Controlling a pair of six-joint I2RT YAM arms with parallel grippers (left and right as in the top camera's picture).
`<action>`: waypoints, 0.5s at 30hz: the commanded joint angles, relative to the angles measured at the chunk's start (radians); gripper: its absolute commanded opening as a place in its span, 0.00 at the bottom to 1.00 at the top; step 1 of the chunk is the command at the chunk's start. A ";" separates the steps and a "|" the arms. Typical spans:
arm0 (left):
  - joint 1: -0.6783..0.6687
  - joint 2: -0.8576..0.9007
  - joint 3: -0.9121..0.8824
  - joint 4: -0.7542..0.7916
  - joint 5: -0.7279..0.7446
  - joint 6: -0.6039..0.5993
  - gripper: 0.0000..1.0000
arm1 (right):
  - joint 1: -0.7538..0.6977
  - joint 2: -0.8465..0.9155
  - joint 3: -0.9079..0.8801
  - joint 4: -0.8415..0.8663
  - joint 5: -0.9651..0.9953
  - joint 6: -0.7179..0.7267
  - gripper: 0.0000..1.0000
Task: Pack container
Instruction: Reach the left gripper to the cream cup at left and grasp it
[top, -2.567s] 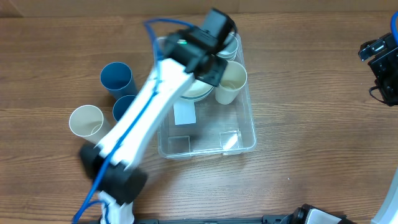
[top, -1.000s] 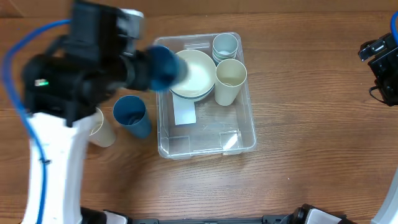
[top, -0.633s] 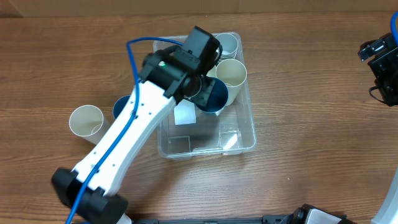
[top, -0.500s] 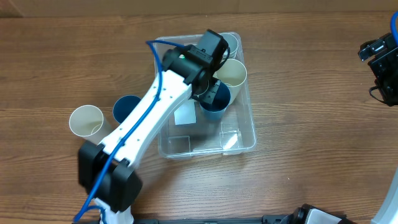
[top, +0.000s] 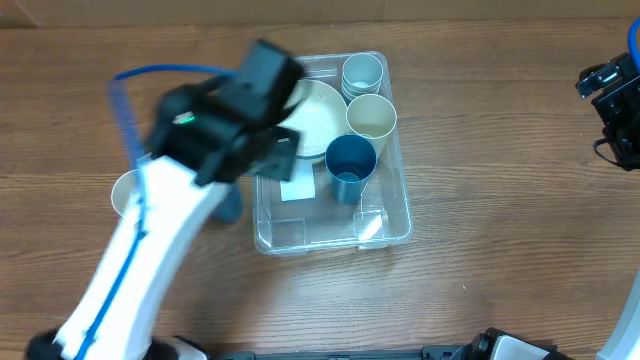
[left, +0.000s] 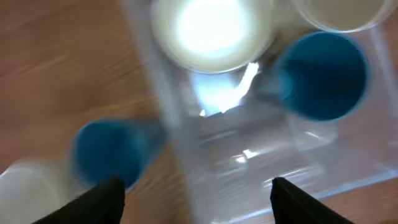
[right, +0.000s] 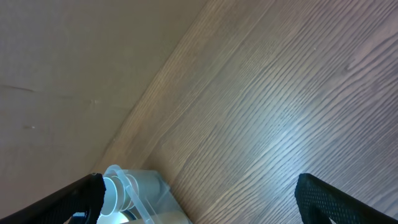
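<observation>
Above the wooden surface (top: 500, 250), the left claw (left: 198, 185) hangs open and empty over the left wall of the container (top: 385, 225). The container lies directly beneath the claw and spreads to its right, with its long axis running away from the robot. The left arm is by far the nearer. The right claw (right: 200, 182), its fingers also spread with nothing between them, sits well apart on the container's far right.

The clear, round-cornered bin has a white label (top: 297, 186) on its floor. It holds a cream bowl (top: 318, 112) ahead of the left claw, a cream cup (top: 372, 118), a blue cup (top: 350, 158) to the claw's right, and a pale cup (top: 362, 72) in the far corner. Its near end is bare.

Outside, just left of the claw, stand a second blue cup (left: 115, 152) and a second cream cup (top: 122, 190), likely the next to be packed.
</observation>
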 joint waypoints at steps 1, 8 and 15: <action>0.169 -0.086 0.006 -0.116 -0.106 -0.102 0.73 | 0.002 -0.003 0.006 0.005 0.001 0.004 1.00; 0.756 -0.160 -0.172 -0.040 -0.032 -0.115 0.83 | 0.002 -0.003 0.006 0.005 0.001 0.004 1.00; 0.983 -0.138 -0.624 0.326 0.198 -0.018 0.82 | 0.002 -0.003 0.006 0.005 0.001 0.004 1.00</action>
